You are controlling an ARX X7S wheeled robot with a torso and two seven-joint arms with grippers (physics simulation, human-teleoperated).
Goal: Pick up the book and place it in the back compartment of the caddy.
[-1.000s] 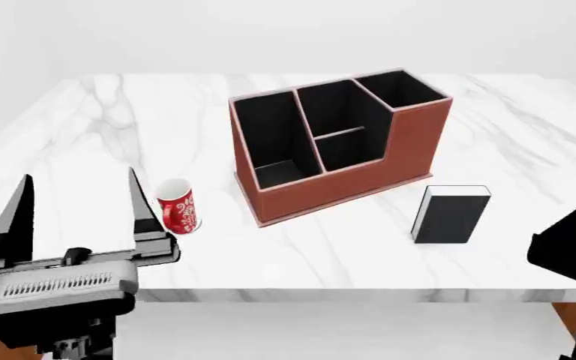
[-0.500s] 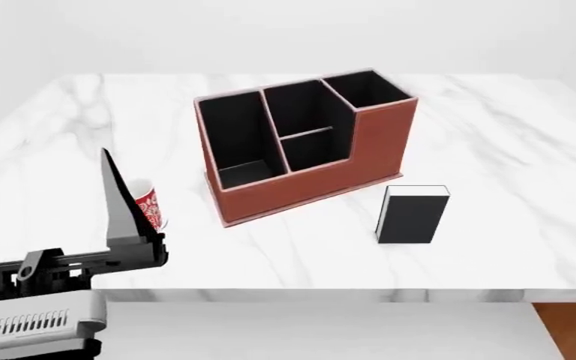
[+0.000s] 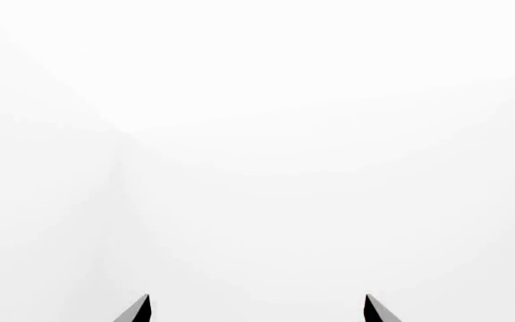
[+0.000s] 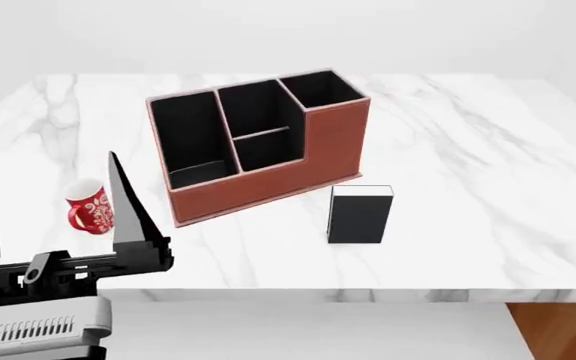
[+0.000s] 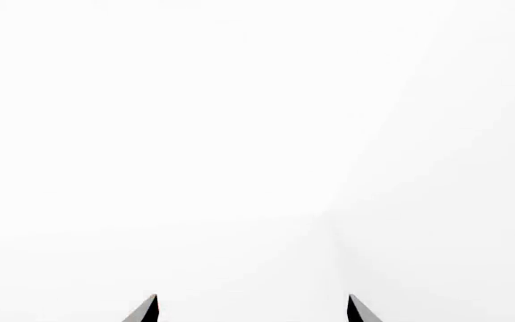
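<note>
The black book point(image 4: 360, 215) stands upright on the marble table point(image 4: 468, 150), just off the front right of the caddy point(image 4: 268, 191). The caddy is a reddish-brown box with black cells and a taller end at the far right. In the head view my left gripper point(image 4: 48, 161) is raised at the near left edge, fingers wide apart and empty, well left of the book. The left wrist view shows only the tips of that gripper point(image 3: 257, 308) against white. The right gripper point(image 5: 251, 308) is also open and empty against white, and it is out of the head view.
A red patterned mug point(image 4: 90, 210) stands on the table left of the caddy, between my left fingers as seen from the head. The table's front edge runs across the lower frame, with wooden floor point(image 4: 558, 330) beyond its right corner.
The head view has swung right, so caddy, book and mug have slid left in the frame. The dark right arm has left the frame. The left gripper stays open.
</note>
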